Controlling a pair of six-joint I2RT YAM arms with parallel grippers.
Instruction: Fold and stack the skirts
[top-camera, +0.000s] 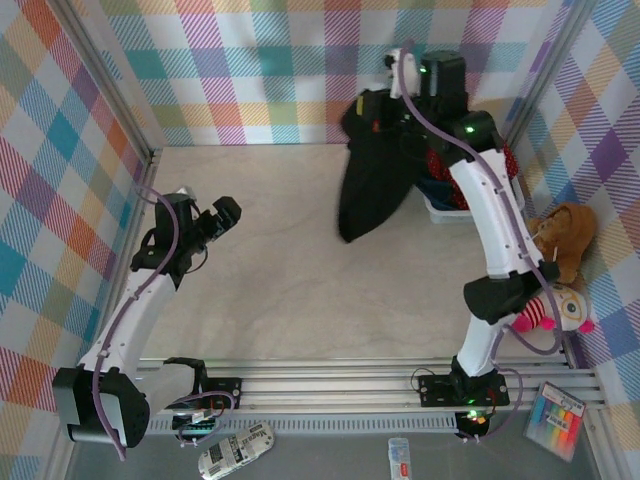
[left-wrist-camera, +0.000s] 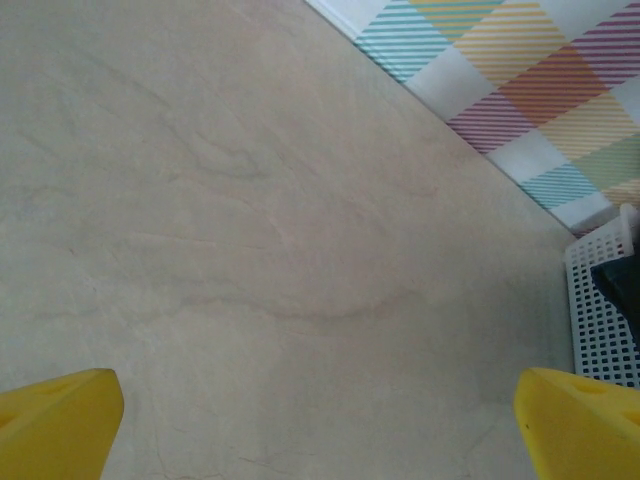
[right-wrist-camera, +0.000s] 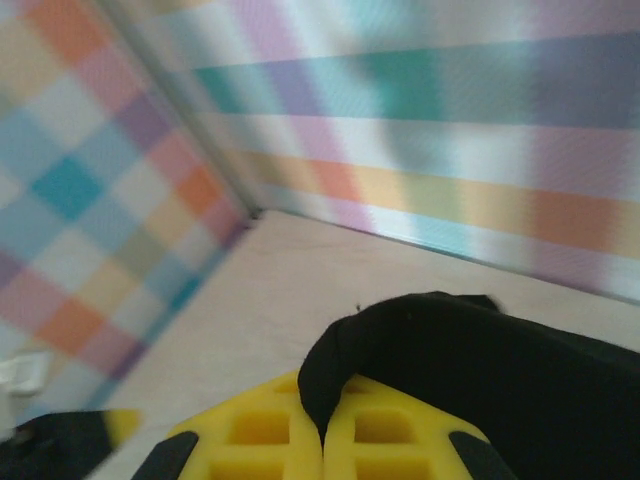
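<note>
one black skirt (right-wrist-camera: 500, 370) in right gripper (right-wrist-camera: 322, 435)

We see the black skirt (top-camera: 375, 185) raised and hanging limp in a long drape at the far right, narrowing toward its lower end. Just beside it, the red dotted skirt (top-camera: 434, 162) lies bunched over dark blue denim (top-camera: 440, 190).

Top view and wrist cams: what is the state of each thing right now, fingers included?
right gripper: fingers shut, pinching the black skirt.
black skirt: unfolded, hanging from the right gripper; whether its lower end touches the table is unclear.
left gripper: fingers open, empty, over bare table.
red dotted skirt: bunched in the white basket, not folded.
white basket: upright, holding clothes.
</note>
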